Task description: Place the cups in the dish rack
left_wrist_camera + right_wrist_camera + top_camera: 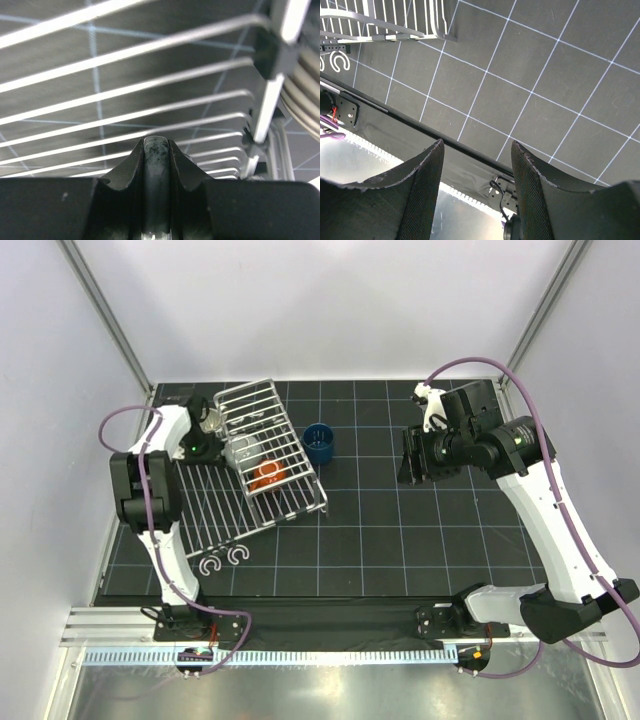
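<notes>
showing the cups partly loaded: an orange-red cup and a speckled grey cup sit inside the raised basket of the dish rack. a pale striped cup sits at the rack's far left corner, above the slatted tray. the left gripper is pressed together on the grey cup's thin rim. a dark blue cup stands upright on the mat just beside the basket's right wall, not yet loaded. no tan-brown cup can be made out. judged from this, two cups are in, one is in hand and at least one remains. the right gripper is spread, with nothing between its fingers, over bare mat well apart from the rack. small white hooks lie near the tray's near edge.
</notes>
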{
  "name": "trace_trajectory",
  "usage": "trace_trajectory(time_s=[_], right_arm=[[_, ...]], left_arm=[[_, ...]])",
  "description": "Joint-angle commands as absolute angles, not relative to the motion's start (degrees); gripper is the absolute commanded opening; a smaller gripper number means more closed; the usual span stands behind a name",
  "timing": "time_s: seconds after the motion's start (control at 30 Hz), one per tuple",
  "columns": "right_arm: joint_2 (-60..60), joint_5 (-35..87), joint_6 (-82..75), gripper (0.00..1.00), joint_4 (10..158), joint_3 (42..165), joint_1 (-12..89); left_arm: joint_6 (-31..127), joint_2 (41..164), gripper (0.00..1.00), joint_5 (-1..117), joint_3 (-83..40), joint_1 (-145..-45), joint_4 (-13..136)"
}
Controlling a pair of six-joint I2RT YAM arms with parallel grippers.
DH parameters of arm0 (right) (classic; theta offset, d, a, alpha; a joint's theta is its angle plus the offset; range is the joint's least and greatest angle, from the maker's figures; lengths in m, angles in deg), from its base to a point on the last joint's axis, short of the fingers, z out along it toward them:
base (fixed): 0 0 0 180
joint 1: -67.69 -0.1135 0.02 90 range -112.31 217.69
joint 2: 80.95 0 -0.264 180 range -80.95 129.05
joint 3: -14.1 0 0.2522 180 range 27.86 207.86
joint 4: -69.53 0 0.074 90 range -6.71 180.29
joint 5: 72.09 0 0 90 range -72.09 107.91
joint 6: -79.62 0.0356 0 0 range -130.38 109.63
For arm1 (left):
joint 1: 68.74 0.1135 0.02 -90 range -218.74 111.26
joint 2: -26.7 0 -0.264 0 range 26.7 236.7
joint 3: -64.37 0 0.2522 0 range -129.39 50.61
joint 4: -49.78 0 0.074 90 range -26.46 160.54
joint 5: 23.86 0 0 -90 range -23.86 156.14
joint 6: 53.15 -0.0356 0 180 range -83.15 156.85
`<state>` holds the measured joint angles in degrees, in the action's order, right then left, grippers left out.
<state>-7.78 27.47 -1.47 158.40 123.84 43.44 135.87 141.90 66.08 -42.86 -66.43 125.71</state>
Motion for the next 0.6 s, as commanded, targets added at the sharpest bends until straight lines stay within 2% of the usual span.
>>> trace_trajectory(time_s=[0.0, 0.23, 0.47, 0.5, 0.53, 0.57], right_arm=[[-8.79, 26.61, -2.29, 0.58, 158.18, 124.45, 43.79], [-9.14, 26.09, -2.29, 0.58, 158.26, 124.19, 43.79], [-9.41, 26.09, -2.38, 0.58, 158.27, 124.01, 43.79], [-9.41, 26.17, -2.46, 0.58, 158.26, 124.01, 43.70], [-9.41, 26.17, -2.38, 0.58, 158.18, 124.01, 43.79], [-9.49, 26.35, -2.46, 0.58, 158.09, 123.93, 43.79]], left_arm=[[138.01, 145.08, 0.00, 64.73, -47.38, -68.21, 125.15], [139.85, 146.85, 0.00, 64.20, -50.03, -72.51, 125.41], [141.00, 144.48, 0.02, 64.65, -46.26, -72.51, 123.57], [141.26, 144.12, 0.07, 64.82, -45.81, -72.51, 123.39], [141.44, 143.60, 0.21, 65.17, -45.55, -72.51, 123.22], [141.96, 142.64, 0.29, 65.69, -44.59, -72.43, 122.87]])
